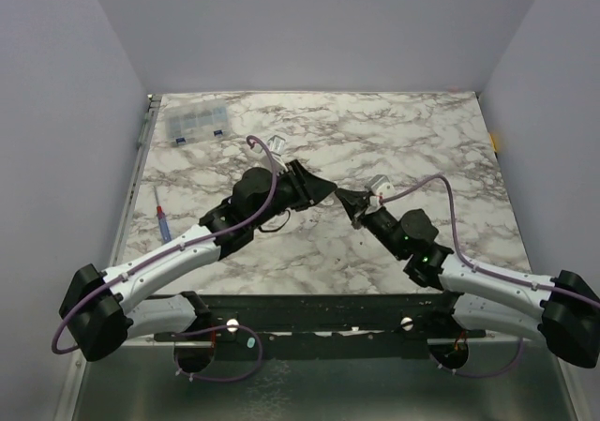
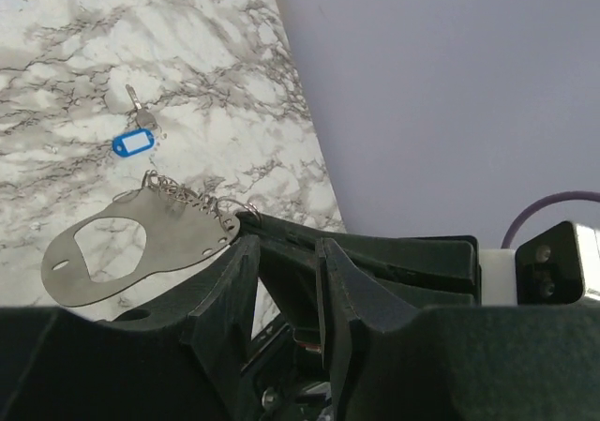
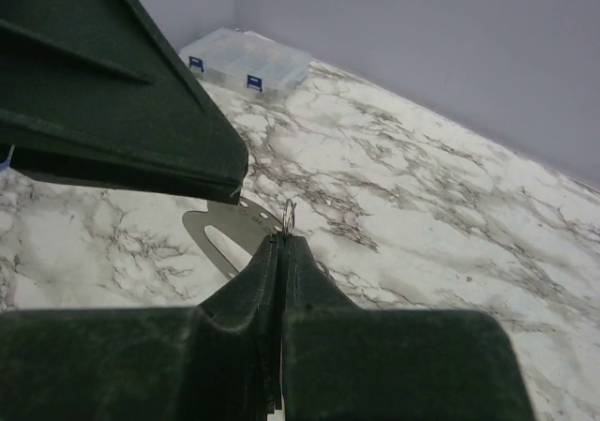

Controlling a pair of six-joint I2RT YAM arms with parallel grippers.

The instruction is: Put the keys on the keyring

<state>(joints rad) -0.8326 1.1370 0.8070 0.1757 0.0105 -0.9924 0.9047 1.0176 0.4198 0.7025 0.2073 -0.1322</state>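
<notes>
Keyring (image 2: 132, 142) held up at the right gripper's fingertips, one key apart from it on the counter (image 2: 56, 27). Left gripper (image 2: 286, 243) half closed beside a flat metal plate (image 2: 122, 252); cannot tell any hold. Right gripper (image 3: 283, 241) pinched tight on a thin wire loop (image 3: 290, 215). Reads as early threading; calls next for prising a coil apart.

My tabletop (image 1: 412, 130) is white marble veined in grey and brown. Plain pale lilac-grey walls (image 1: 309, 27) close it in at the back and on both sides, under soft, even light.
</notes>
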